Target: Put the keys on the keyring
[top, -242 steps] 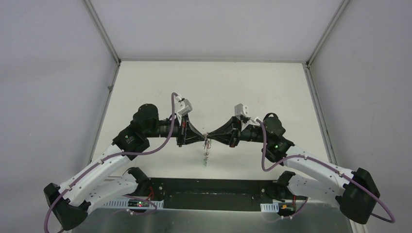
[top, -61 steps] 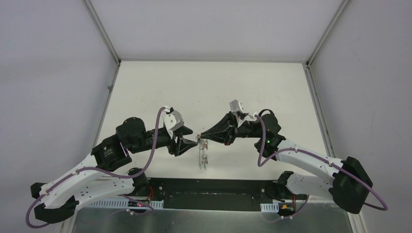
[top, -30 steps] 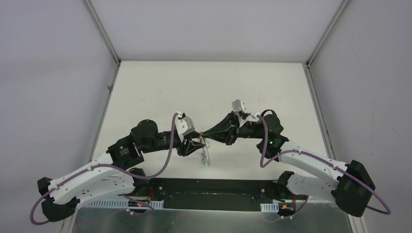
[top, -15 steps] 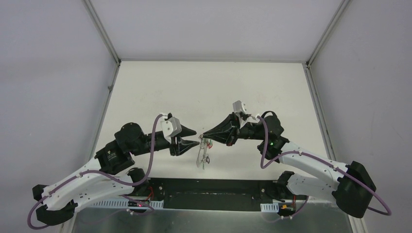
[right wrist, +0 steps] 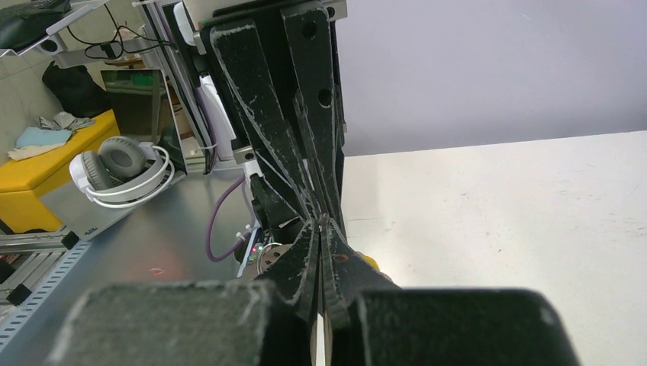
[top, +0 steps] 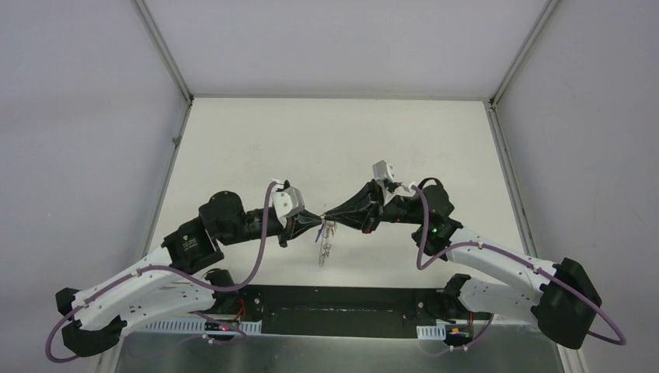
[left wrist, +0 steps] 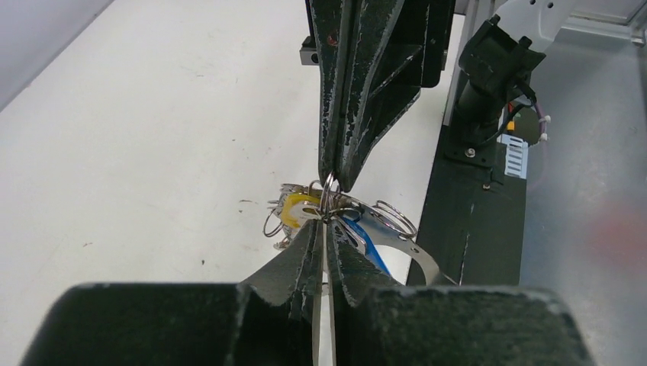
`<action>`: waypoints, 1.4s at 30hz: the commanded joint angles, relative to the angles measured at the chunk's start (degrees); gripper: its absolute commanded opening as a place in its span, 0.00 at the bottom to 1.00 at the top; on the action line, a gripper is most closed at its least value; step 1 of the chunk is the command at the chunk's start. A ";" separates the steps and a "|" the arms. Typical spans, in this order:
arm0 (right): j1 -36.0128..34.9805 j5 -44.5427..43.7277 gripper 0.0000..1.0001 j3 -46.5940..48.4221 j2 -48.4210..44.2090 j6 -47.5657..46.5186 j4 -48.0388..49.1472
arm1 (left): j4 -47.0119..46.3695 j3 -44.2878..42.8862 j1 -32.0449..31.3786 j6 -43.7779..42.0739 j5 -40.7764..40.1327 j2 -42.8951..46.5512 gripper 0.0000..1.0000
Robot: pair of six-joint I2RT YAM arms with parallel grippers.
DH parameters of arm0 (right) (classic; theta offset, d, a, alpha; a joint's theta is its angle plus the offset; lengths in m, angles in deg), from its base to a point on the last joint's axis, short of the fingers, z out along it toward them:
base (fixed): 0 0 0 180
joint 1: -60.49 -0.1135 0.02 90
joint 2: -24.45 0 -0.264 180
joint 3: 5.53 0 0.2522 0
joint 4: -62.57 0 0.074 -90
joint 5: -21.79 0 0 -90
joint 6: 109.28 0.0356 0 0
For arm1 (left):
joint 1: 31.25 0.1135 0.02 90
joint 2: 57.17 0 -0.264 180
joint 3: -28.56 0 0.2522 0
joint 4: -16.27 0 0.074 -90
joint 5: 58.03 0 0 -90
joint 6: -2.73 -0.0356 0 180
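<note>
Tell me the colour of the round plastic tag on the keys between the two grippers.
Yellow; the tag shows best in the left wrist view.

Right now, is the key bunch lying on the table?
No, the key bunch hangs clear of the table, pinched between the left hand and the right hand.

Two end effectors (top: 315,225) (top: 334,219); one keyring (left wrist: 329,183); several keys (left wrist: 365,227).

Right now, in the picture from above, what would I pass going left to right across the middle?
You'd pass the left arm → left claw → bunch of keys dangling where the claw tips meet → right claw → right arm.
</note>
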 commanded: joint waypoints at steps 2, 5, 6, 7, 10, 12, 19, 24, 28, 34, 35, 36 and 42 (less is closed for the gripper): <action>-0.12 -1.26 0.00 0.87 -1.92 -0.65 4.46 | -2.54 -2.40 -0.59 -0.61 2.10 -2.26 0.03; -0.17 -1.17 0.00 0.85 -1.91 -0.59 4.46 | -4.57 -2.16 -0.58 -0.39 3.07 -3.28 0.01; -0.13 -1.17 0.00 0.89 -1.98 -0.60 4.46 | -5.10 -2.07 -0.62 -0.35 3.32 -3.49 0.00; -0.12 -1.21 0.00 0.83 -2.07 -0.57 4.46 | -5.85 -1.97 -0.62 -0.19 3.52 -3.70 0.00; -0.14 -1.39 0.00 0.70 -2.18 -0.58 4.46 | -7.59 -1.31 -0.67 0.40 3.88 -4.05 0.00; -0.07 -1.39 0.00 0.81 -2.22 -0.60 4.46 | -8.49 -0.71 -0.63 1.11 4.47 -4.13 0.00; -0.12 -1.56 0.00 0.68 -2.43 -0.78 4.46 | -9.46 0.33 -0.68 2.10 6.29 -3.31 0.03; -0.07 -2.51 0.00 0.54 -2.79 -0.85 4.74 | -11.97 1.78 -0.66 2.04 6.39 -1.44 0.13; -0.15 -2.71 0.00 0.55 -2.33 -0.10 6.03 | -16.24 2.36 -0.63 2.46 6.00 -2.43 0.13; -0.17 -2.70 0.00 0.38 -2.37 0.48 6.57 | -21.51 2.29 -0.66 4.03 5.62 -4.33 0.07; -0.13 -2.78 0.00 0.20 -2.50 0.50 6.57 | -22.35 2.60 -0.68 4.13 5.23 -4.25 0.06; -0.14 -2.80 0.00 0.08 -2.59 0.50 6.55 | -23.19 2.89 -0.64 4.12 4.85 -4.01 0.05; -0.09 -3.46 0.00 -0.75 -3.38 0.42 6.48 | -27.22 5.40 -0.66 5.85 2.59 -1.04 0.04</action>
